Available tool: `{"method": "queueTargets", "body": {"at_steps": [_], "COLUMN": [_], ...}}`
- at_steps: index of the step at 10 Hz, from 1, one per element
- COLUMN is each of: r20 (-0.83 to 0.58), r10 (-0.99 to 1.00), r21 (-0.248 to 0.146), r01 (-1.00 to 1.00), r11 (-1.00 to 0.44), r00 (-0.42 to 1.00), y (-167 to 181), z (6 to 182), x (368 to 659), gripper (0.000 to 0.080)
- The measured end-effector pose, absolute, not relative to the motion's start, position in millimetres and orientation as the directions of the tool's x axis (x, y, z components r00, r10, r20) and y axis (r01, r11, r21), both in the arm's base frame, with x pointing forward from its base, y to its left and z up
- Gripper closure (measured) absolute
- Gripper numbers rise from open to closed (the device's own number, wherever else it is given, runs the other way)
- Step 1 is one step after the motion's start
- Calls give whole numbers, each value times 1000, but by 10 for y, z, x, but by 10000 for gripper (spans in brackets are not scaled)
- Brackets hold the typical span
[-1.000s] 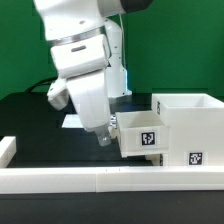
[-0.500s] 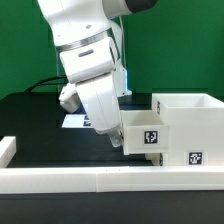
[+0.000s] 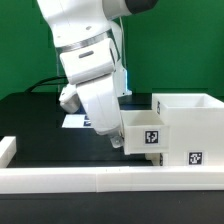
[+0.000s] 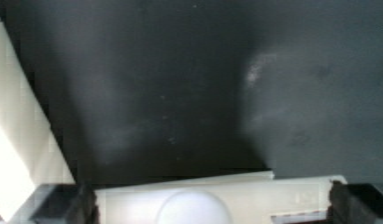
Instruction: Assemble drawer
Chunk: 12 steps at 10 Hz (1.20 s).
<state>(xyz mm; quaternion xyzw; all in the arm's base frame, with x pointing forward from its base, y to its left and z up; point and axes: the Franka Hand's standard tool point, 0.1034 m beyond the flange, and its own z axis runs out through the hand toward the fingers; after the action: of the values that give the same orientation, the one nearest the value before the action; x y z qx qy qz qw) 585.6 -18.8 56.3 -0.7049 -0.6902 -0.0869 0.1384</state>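
White tray [image 3: 145, 134] part-inserted in housing [image 3: 190, 128] | pincer [image 3: 117, 142] spread apart, fingers straddling tray's outer end, no clamp | black tabletop [image 3: 40, 125]

no words, brands or numbers can be read anywhere. the only signs are black-and-white square tags: one on the front face of the small tray [image 3: 147, 137], one low on the front of the tall housing [image 3: 196, 157], others on its left side, and a blurred strip of them on the flat marker board [image 3: 73, 121] lying on the table behind the arm.
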Motion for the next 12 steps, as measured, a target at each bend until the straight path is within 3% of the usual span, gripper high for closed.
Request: {"method": "queueTargets", "body": {"at_steps": [3,7,12], "r20": [306,304,310], "r10": [952,953,951], "r21": [-61,-57,-62], "r01": [997,998,998], "r11": [35,9,-4], "r00": [-15,9,24], "y": [8,-79,360], "z": [579,551,596], "x": [5901,5885,5927], "gripper": [151,151,151]}}
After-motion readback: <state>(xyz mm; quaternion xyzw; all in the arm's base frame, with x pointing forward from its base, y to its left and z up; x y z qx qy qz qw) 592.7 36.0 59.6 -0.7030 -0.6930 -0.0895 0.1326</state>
